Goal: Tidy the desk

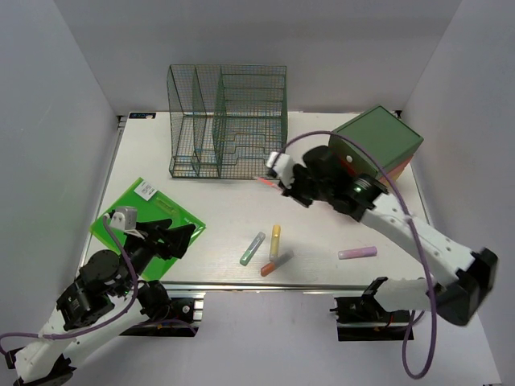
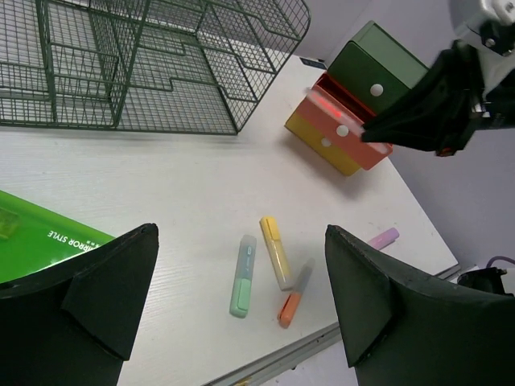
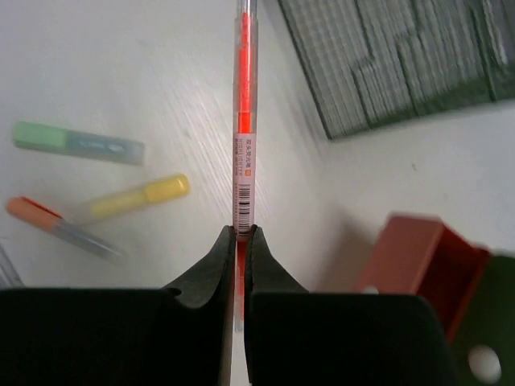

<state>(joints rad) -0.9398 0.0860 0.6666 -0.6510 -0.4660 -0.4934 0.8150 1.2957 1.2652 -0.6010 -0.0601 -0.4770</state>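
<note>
Red pen [image 3: 244, 121] pinched above the white desk [image 1: 225, 211], the broad top under both arms.
Leave the left gripper [image 1: 181, 240], jaws wide open and empty, over the green folder [image 1: 153, 211] at the desk's left side. Steer clear of the wire rack [image 1: 229, 121] at the back and of the green highlighter [image 1: 253, 248], yellow highlighter [image 1: 275, 241] and orange highlighter [image 1: 269, 268] lying mid-desk. Trust the right gripper [image 3: 240, 233], jaws closed on one end of the red pen; carry slowly, wary of swing from so short a hold. Aim perhaps for the open red drawer [image 3: 418, 257] at the right, though hard to tell.
</note>
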